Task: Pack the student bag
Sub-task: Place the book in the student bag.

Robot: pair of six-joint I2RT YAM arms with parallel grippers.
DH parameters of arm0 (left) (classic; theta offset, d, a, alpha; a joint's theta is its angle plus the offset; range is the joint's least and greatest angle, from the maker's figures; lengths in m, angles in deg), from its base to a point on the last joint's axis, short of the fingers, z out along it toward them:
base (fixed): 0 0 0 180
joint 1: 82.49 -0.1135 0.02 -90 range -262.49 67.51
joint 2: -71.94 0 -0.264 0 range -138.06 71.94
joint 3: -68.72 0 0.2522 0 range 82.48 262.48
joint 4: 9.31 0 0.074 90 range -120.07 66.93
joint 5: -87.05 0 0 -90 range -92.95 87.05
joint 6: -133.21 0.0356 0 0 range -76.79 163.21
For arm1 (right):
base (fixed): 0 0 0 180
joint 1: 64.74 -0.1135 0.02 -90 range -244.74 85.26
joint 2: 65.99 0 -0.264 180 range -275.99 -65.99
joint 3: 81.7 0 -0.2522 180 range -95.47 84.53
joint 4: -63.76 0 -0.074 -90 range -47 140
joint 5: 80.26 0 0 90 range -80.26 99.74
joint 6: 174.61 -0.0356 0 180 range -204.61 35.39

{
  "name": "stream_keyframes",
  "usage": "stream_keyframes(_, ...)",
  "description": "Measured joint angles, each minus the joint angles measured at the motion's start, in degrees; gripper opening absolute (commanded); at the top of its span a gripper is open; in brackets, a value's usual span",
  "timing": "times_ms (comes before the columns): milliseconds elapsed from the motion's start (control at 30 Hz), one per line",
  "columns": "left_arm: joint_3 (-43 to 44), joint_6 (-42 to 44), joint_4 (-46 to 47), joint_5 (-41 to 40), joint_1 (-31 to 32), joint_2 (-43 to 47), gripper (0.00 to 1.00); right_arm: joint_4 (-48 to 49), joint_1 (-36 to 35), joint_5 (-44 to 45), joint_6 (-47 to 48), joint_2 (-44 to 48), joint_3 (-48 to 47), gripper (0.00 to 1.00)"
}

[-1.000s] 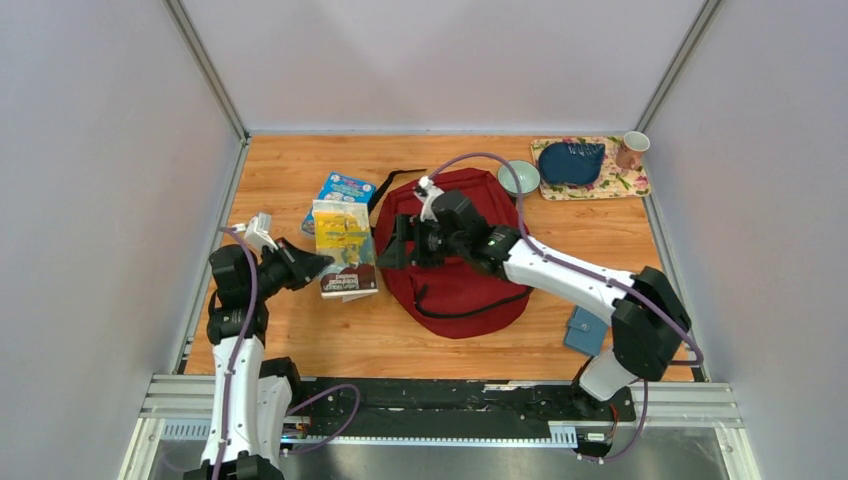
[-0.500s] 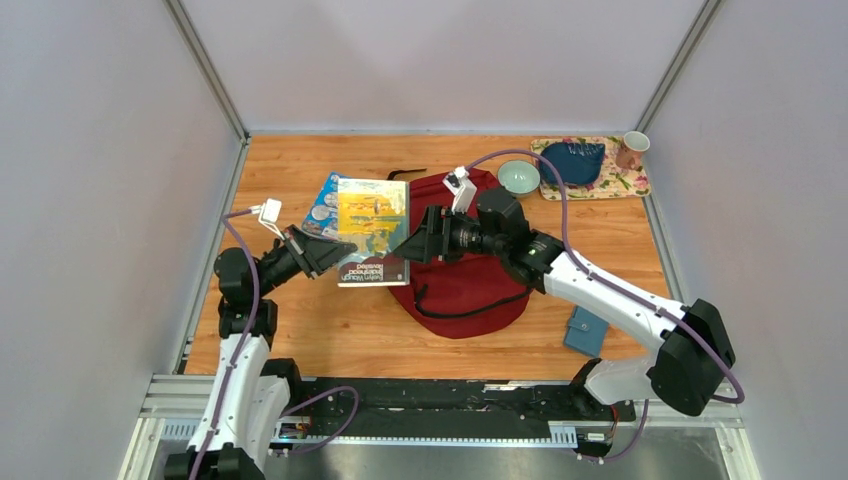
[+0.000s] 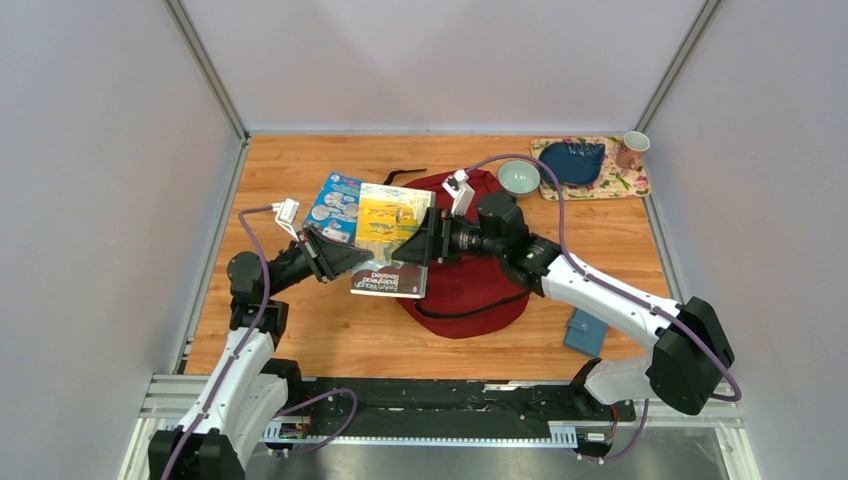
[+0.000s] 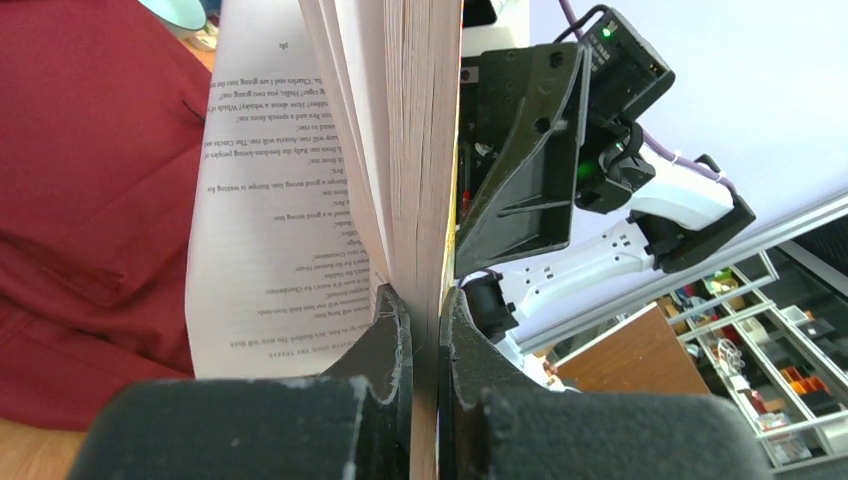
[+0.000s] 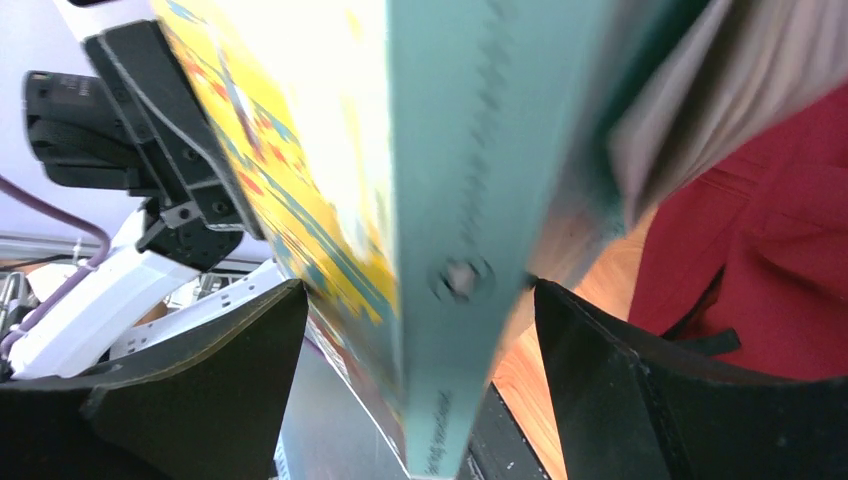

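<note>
A: Where's the student bag [image 3: 468, 292]?
B: Flat on the worktop [image 3: 300, 325], centre, beneath the right end effector [image 3: 428, 243], whose jaws gape wide astride the right edge of a yellow book [image 3: 392, 238].
A: The left arm?
B: Stretched rightward. The left end effector [image 3: 343, 258] pinches the raised book's left edge, left of the bag.

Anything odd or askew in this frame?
Yes: the yellow paperback, held in the air over the student bag's left edge, is splayed open. The left claw is shut on only a thin part of it, so loose pages fan sideways. The right claw is open astride the opposite edge, not gripping.
</note>
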State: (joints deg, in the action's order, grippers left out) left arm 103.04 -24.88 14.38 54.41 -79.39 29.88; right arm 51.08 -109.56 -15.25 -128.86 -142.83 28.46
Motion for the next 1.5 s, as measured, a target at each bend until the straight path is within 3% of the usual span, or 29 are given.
stream_keyframes(100,-0.8,-0.2,1.7,-0.8,2.2,-0.9,0.00,2.4,0.0,-2.1,-0.9,0.0,0.1,0.72)
stream_keyframes(200,-1.3,0.0,2.3,-1.6,4.7,-2.0,0.02,6.1,0.0,-4.2,-2.2,0.0,1.1,0.47)
stream_keyframes(233,-1.4,0.2,2.2,-2.1,5.2,-2.3,0.09,6.9,0.1,-4.7,-2.4,0.0,1.5,0.33)
stream_keyframes(267,-1.4,0.5,1.9,-2.5,5.5,-2.5,0.34,7.3,0.3,-5.2,-2.8,0.0,1.9,0.26)
stream_keyframes(300,-1.4,1.8,0.8,-3.1,5.7,-2.5,0.47,7.8,0.5,-5.6,-3.3,0.0,2.3,0.19)
stream_keyframes(333,-1.4,3.4,-0.9,-4.0,5.8,-2.5,0.60,8.6,0.7,-6.2,-3.5,0.0,2.6,0.06)
stream_keyframes(367,-1.3,4.8,-3.2,-5.1,5.9,-2.5,0.75,9.3,0.8,-6.5,-3.8,0.1,3.1,0.03)
stream_keyframes(400,-0.9,6.9,-6.3,-5.8,5.9,-2.4,0.76,10.1,0.9,-7.1,-4.4,0.2,3.8,0.00)
stream_keyframes(533,2.2,14.1,-16.7,-9.7,6.5,-1.8,0.77,11.9,2.1,-9.4,-5.6,1.3,7.7,0.00)
stream_keyframes(700,2.5,15.1,-16.6,-11.3,6.6,-2.6,0.77,15.3,3.6,-12.6,-8.4,2.4,10.6,0.00)
stream_keyframes(1100,-0.3,4.0,3.2,-7.5,7.3,-9.8,0.78,28.6,4.2,-18.6,-15.5,2.2,11.6,0.00)
stream_keyframes(1500,-1.7,-11.9,28.0,-2.4,7.9,-16.8,0.79,32.5,4.2,-25.4,-16.4,-0.1,11.1,0.00)
